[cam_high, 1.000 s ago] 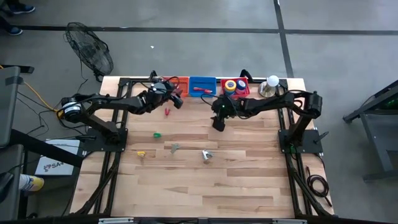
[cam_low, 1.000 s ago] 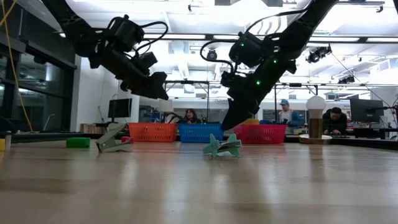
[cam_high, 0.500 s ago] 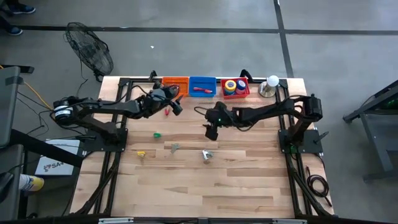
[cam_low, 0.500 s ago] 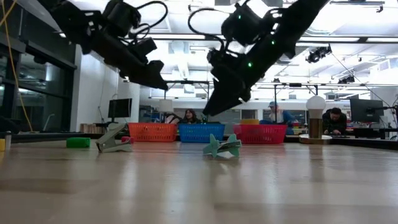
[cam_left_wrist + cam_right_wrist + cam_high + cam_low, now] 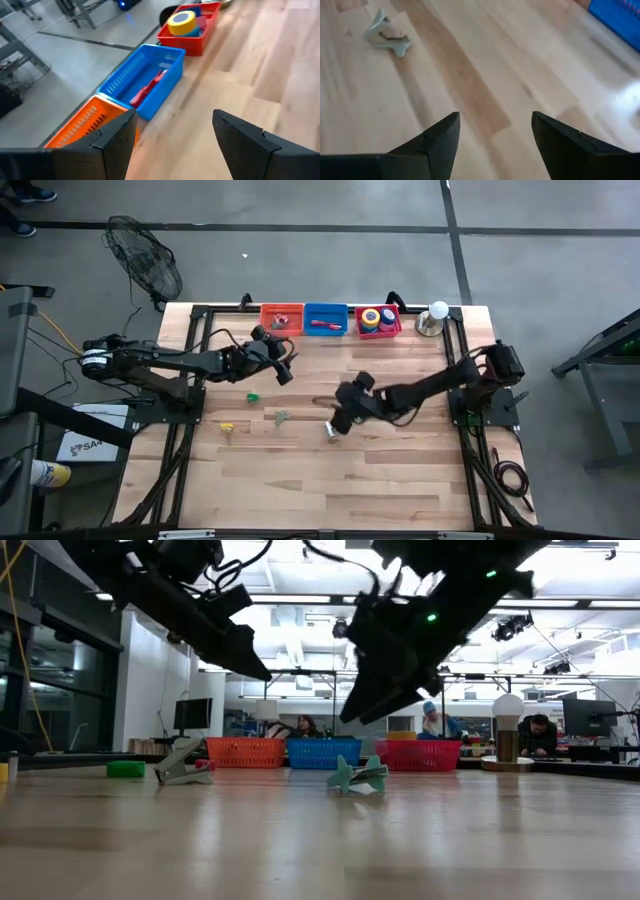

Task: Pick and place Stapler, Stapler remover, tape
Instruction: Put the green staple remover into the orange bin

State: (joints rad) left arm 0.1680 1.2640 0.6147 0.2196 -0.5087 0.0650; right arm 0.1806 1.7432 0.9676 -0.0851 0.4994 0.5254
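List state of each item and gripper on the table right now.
left gripper: open, empty, in the air
right gripper: open, empty, above the table
pale staple remover: loose on table
grey staple remover: loose on table
tape rolls: in red basket
blue basket: holds red item

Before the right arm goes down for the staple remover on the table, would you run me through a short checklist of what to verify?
1. Right gripper open and empty: ok, fingers spread with nothing between them.
2. Target in sight: ok, a pale green staple remover lies on the wood just past the gripper.
3. Remover sitting free: ok, in the low view nothing touches it.
4. Left gripper out of the way: ok, open, empty and off near the baskets.
5. Blue basket free to receive: ok, only a red item inside.
6. Gripper lined up over the remover: cannot tell.
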